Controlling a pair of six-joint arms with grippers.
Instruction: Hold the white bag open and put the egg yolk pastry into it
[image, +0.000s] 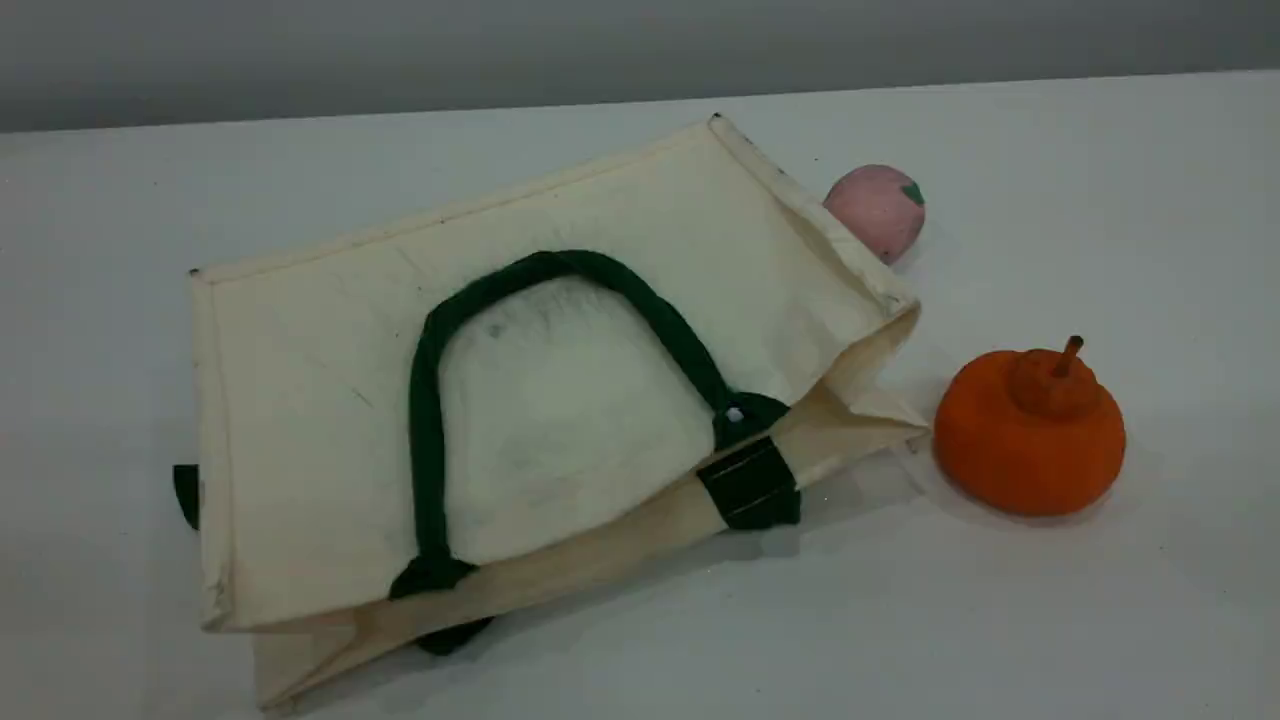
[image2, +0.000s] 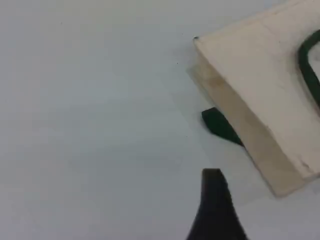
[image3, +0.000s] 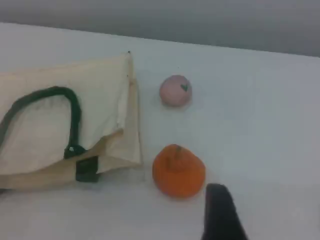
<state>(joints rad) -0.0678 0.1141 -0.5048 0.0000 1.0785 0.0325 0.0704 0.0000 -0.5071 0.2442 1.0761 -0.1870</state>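
Note:
The white bag (image: 320, 400) lies flat on the table, its mouth toward the front, and a dark green handle (image: 430, 400) arches over its top face. The egg yolk pastry is in view. Neither arm appears in the scene view. In the left wrist view one dark fingertip (image2: 214, 200) hovers over bare table near the bag's (image2: 260, 65) front left corner, with nothing against it. The right wrist view shows one dark fingertip (image3: 220, 210) just right of an orange fruit, with the bag (image3: 45, 130) to the left. The second finger of each gripper is hidden.
The egg yolk pastry, a pink ball with a green mark (image: 876, 210) (image3: 175, 90), rests by the bag's right side. An orange round fruit with a stem (image: 1030, 432) (image3: 178, 170) sits to the right of the mouth. A green strap end (image2: 220, 125) pokes out under the bag.

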